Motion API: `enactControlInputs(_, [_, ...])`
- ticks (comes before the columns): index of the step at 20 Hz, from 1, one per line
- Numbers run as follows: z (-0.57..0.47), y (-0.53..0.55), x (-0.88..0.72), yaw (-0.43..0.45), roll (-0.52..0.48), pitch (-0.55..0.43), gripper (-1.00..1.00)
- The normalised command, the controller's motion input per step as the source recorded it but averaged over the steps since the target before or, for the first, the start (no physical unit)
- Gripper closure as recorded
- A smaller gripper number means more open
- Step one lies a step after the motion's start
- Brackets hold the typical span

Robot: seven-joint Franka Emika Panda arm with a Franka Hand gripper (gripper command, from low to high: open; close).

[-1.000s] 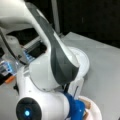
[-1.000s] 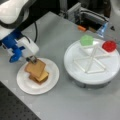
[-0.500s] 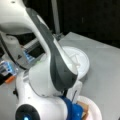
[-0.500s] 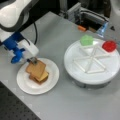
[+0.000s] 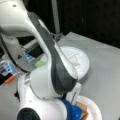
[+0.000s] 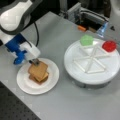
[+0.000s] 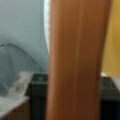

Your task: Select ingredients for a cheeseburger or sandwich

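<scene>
The arm (image 5: 47, 62) is built of rounded, glossy white shells, with a broad dark-grey band running along one link in a front view. A round black cap (image 5: 27, 114) closes a joint at that view's bottom. The wrist carries a bright blue block (image 6: 15, 46) with a white boxy gripper (image 6: 33, 61) body beside it, ending in small dark jaws. A thin black cable (image 6: 37, 32) hangs in a loop from the arm to the wrist.
</scene>
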Motion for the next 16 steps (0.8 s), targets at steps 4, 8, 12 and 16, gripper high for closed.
enactControlInputs(4, [-0.09, 0.05, -0.15, -0.053, 0.009, -0.163, 1.00])
enactControlInputs(8, [-0.05, 0.02, -0.12, -0.059, 0.044, -0.180, 1.00])
enactControlInputs(12, [-0.05, 0.03, -0.09, -0.051, 0.061, -0.188, 1.00])
enactControlInputs(16, [-0.07, 0.09, -0.05, -0.048, 0.083, -0.194, 1.00])
